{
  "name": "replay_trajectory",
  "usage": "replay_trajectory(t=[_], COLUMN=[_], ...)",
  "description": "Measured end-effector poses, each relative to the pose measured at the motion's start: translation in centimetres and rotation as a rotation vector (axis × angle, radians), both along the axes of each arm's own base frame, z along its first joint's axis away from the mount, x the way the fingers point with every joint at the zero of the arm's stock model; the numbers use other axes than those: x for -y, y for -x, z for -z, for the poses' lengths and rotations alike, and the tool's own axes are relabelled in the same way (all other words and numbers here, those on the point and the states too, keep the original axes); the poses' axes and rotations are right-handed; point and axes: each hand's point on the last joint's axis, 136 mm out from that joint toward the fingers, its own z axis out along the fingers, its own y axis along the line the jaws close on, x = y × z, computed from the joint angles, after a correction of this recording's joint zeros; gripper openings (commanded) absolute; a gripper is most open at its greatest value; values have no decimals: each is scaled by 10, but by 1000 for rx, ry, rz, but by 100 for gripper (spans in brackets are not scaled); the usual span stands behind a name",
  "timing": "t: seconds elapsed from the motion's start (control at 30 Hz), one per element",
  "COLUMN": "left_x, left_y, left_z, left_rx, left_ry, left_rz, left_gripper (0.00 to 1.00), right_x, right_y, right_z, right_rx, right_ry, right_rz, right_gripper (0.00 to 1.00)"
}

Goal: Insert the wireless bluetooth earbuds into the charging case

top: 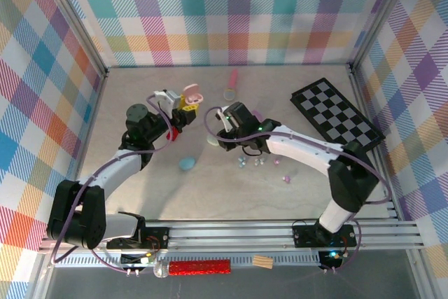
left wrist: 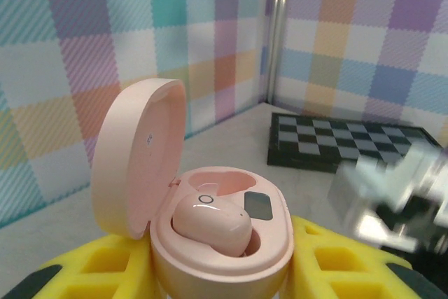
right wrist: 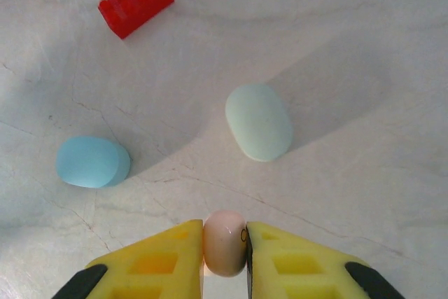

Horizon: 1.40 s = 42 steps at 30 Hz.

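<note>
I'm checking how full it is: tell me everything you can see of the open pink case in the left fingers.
The pink case is a smooth, plastic-looking pebble, open, its rounded lid hinged up at the left. Inside, one pink earbud sits in a well; the recess beside it looks empty, with a dark rectangle on the case's inner face between the wells. The left arm's yellow fingers clamp its base from both sides, holding it upright.

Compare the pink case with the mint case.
The pink case is open, one earbud seated inside; the mint case is shut. The pink case is clamped in the left hand, while the mint case lies on the table. Both are rounded pastel pebbles.
</note>
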Motion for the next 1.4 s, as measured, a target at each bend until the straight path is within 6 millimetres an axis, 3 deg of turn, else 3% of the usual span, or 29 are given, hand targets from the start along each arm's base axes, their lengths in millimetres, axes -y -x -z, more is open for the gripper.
replay_trajectory(t=[0.23,0.4,0.9,1.4], left_x=[19,30,38,47], left_y=[16,26,49,63], left_z=[26,37,54,48], left_rx=[-45,-62,-93,-74], left_ry=[-49,-89,-158,-148], left_rz=[60,112,228,309], left_gripper=[37,37,37,37], right_x=[7,4,-5,-10], right_y=[0,1,0,1], right_z=[-58,-82,-102,-94], right_rx=[192,279,351,332], right_ry=[-53,-77,-89,-91], right_rz=[-62,-116,-188,-211], right_gripper=[22,22,22,22])
